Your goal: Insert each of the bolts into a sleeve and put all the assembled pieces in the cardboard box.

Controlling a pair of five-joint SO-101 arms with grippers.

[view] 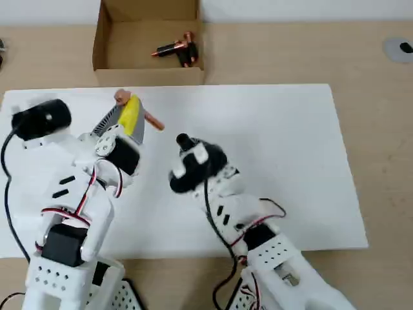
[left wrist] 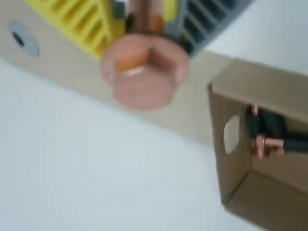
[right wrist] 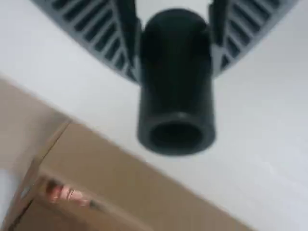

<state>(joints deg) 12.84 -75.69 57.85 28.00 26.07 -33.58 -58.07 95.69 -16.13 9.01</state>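
Note:
My left gripper (view: 131,111), with one yellow and one grey finger, is shut on a copper bolt (view: 152,121) above the white board; the bolt's hex head (left wrist: 144,70) points at the camera in the left wrist view. My right gripper (view: 184,143) is shut on a black sleeve (right wrist: 175,82), whose open end faces outward in the right wrist view. The sleeve (view: 182,140) sits a short way right of the bolt's tip. The cardboard box (view: 102,45) stands at the back with assembled pieces (view: 175,49) lying inside, seen too as assembled pieces (left wrist: 267,132).
A white board (view: 277,161) covers most of the wooden table (view: 374,116). A grey disc (view: 399,48) lies at the far right edge. The box wall (left wrist: 231,144) has a round hole.

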